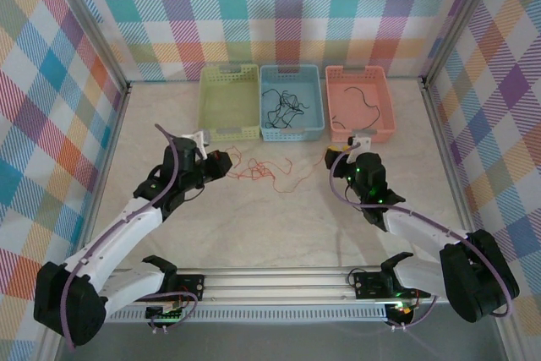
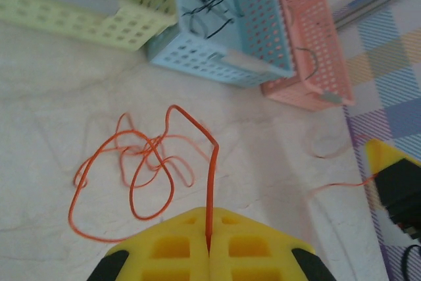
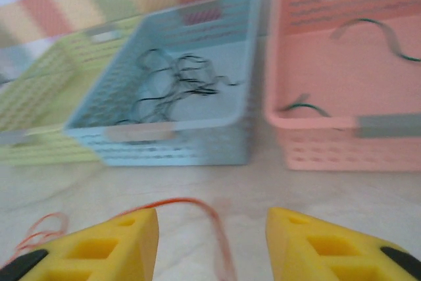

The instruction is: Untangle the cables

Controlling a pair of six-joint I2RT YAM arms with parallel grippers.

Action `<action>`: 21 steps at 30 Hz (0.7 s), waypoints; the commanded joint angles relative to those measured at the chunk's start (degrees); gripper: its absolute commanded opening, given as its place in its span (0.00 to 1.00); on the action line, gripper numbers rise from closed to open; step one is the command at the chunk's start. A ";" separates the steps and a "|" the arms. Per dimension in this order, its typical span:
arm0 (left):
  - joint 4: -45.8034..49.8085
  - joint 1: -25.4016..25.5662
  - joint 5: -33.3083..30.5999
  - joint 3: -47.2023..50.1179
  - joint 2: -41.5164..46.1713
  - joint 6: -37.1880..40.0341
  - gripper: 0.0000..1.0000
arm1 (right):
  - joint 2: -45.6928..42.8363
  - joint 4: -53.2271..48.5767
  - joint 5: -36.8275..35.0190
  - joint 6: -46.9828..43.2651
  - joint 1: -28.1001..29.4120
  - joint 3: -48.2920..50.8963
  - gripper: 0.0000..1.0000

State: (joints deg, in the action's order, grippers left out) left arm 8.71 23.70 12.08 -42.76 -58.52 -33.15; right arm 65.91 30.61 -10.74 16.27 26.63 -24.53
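Observation:
A loose tangle of thin orange cables lies on the table between my two grippers. My left gripper is shut on one orange strand, which rises from the closed yellow fingers and loops into the orange tangle. My right gripper is open, and a blurred orange cable curves down loose between its fingers, touching neither pad. Thin black cables lie bunched in the blue basket.
Three baskets stand in a row at the back: green, blue and pink. The pink basket holds a dark cable. Metal frame rails run along both sides of the table.

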 commanded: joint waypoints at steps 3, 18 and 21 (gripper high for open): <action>4.77 0.51 3.53 -9.55 -1.06 4.93 0.00 | 0.66 7.25 16.34 -8.90 4.47 -2.53 0.49; 16.29 2.05 1.20 -30.44 -4.16 8.01 0.00 | 3.94 3.02 11.16 -9.82 5.86 -4.73 0.51; 19.73 2.05 1.61 -37.85 -6.42 8.25 0.00 | 4.38 2.64 10.70 -9.64 5.81 -4.92 0.52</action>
State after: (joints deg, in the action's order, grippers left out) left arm 24.93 25.43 13.89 -74.85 -64.12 -26.35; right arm 69.78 33.65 1.50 7.14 32.25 -27.73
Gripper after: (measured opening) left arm 0.052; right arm 0.518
